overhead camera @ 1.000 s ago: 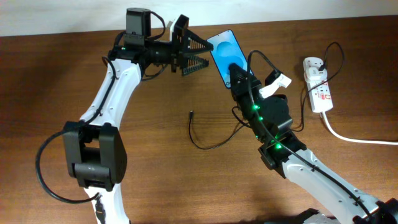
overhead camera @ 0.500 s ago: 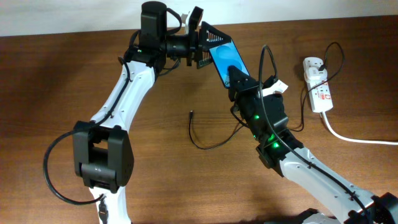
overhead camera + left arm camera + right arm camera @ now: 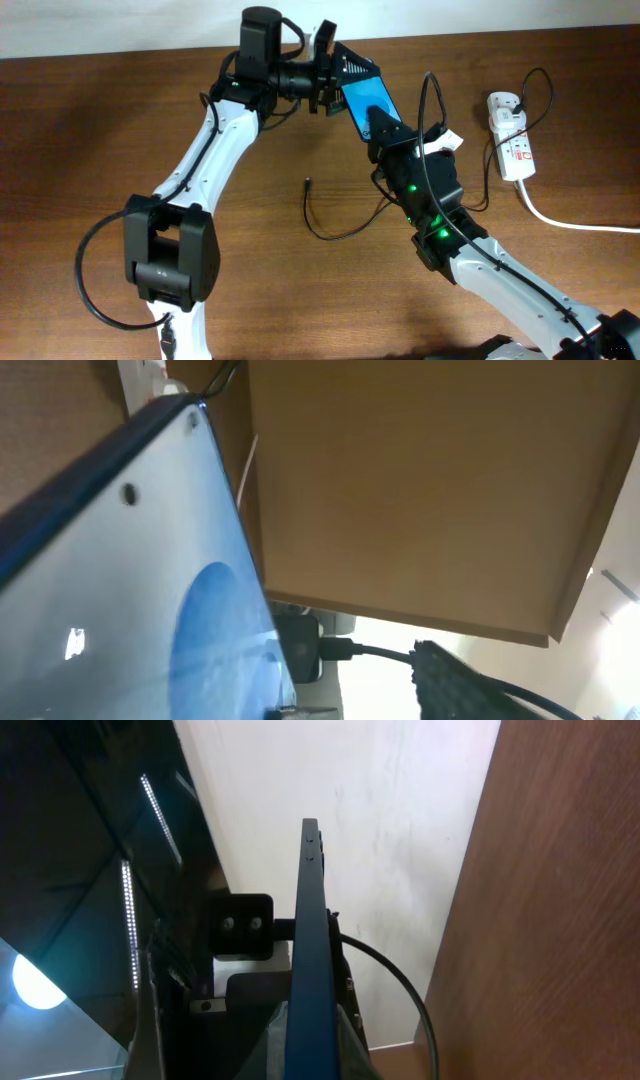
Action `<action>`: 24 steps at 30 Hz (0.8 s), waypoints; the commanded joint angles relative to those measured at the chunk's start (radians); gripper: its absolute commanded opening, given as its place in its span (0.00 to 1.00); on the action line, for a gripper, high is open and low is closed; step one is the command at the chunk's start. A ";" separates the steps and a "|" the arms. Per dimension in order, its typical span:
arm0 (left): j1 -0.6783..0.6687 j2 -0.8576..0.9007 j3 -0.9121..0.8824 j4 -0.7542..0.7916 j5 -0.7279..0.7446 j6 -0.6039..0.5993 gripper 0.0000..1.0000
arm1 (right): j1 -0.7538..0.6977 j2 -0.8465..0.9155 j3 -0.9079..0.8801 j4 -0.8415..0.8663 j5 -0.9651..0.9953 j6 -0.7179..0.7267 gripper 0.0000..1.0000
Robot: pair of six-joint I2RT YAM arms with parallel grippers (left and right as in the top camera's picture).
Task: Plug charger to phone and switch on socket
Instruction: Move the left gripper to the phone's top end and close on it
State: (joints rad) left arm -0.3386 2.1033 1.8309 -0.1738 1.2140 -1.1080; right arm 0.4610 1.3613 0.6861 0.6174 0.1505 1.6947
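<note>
My right gripper is shut on the lower end of the phone and holds it tilted above the table, blue screen up. In the right wrist view the phone shows edge-on between my fingers. My left gripper is open with its fingers around the phone's top end. The phone's screen fills the left of the left wrist view. The charger's connector tip lies on the table. Its black cable loops under my right arm toward the socket at the right.
The socket's thick white cord runs off to the right edge. A black plug sits in the socket's far end. The wooden table ends at a pale wall along the back.
My left arm has swung right, and its open fingers have come onto the phone's top end. My right gripper has turned the phone slightly.
</note>
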 commanded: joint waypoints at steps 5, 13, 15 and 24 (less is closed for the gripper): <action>-0.013 -0.003 0.015 -0.054 0.011 0.003 0.52 | 0.011 -0.006 0.012 0.008 -0.018 -0.010 0.04; -0.035 -0.003 0.014 -0.073 0.008 0.029 0.51 | 0.011 -0.006 0.012 0.008 -0.014 -0.010 0.04; -0.045 -0.003 0.014 -0.092 0.002 0.040 0.50 | 0.011 -0.006 0.012 0.008 -0.014 -0.010 0.04; -0.046 -0.003 0.014 -0.106 -0.006 0.040 0.44 | 0.011 -0.006 0.012 0.008 -0.014 -0.010 0.04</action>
State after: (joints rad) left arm -0.3801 2.1033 1.8309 -0.2813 1.2034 -1.0920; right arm 0.4610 1.3605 0.6861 0.6113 0.1532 1.6943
